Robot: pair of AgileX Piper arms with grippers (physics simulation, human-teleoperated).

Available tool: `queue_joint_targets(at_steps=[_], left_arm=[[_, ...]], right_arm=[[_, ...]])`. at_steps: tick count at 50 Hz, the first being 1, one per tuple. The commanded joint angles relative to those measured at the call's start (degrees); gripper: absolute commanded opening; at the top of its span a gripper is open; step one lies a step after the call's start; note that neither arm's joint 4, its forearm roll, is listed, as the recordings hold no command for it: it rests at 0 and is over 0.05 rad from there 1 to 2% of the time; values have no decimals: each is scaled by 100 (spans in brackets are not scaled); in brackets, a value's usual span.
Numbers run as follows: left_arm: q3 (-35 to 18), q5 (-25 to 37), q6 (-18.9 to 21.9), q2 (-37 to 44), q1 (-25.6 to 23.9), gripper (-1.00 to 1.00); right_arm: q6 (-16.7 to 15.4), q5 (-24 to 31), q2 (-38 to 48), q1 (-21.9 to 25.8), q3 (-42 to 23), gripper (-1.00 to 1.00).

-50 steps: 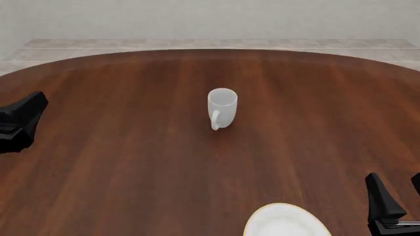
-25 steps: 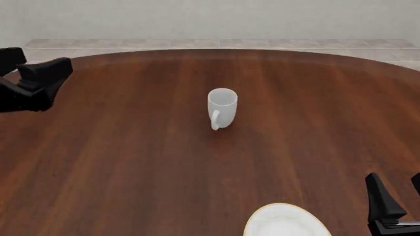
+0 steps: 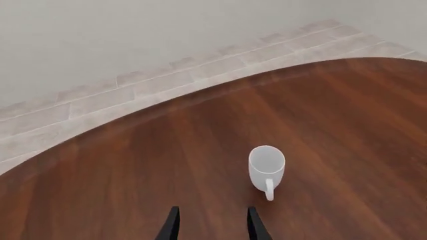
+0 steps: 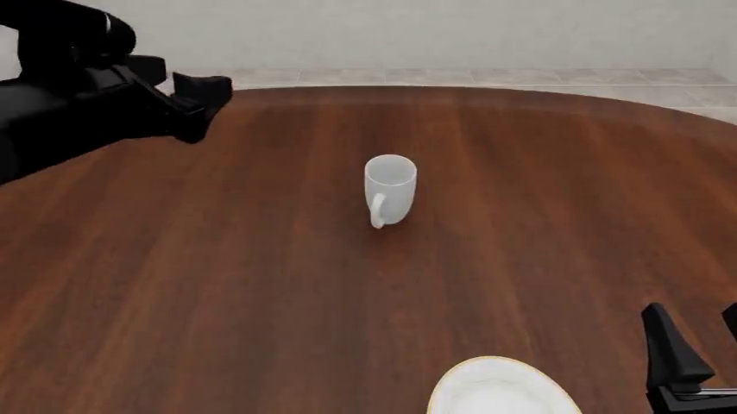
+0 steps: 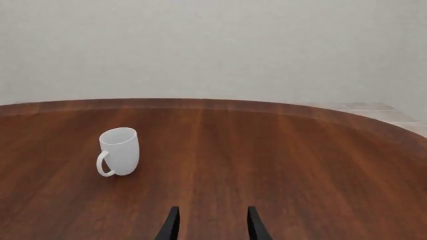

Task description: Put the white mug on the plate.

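Observation:
The white mug (image 4: 389,189) stands upright near the table's middle, its handle turned toward the near edge; it also shows in the left wrist view (image 3: 267,169) and the right wrist view (image 5: 120,151). The plate (image 4: 502,388), white with a gold rim, lies at the near edge and is cut off by the frame. My left gripper (image 4: 198,102) hangs high at the far left, well away from the mug, open with nothing between its fingers (image 3: 171,226). My right gripper (image 4: 698,345) rests at the near right beside the plate, open and empty.
The round dark wooden table (image 4: 230,285) fills the view. Beyond its far edge lie a tiled floor (image 4: 381,76) and a pale wall. The left arm's black body (image 4: 58,95) reaches in over the far-left part of the table.
The left arm has risen and swung toward the far side and to the right, closer to the mug. The right gripper, mug and plate have stayed put.

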Motion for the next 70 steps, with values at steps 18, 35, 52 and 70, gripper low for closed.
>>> queue_joint_targets(at_steps=[18, 35, 52, 70], left_arm=[[-892, -515, -244, 2073, -407, 100], [-1367, -572, -667, 2954, -645, 100], [-1436, -550, -1045, 3294, -879, 100], [-1523, -648, -1209, 3685, -799, 100]], right_arm=[[-2, -50, 10, -10, 30, 100], [-2, -50, 10, -10, 30, 100], [-2, -50, 10, -10, 29, 100], [-2, -50, 10, -10, 30, 100]])
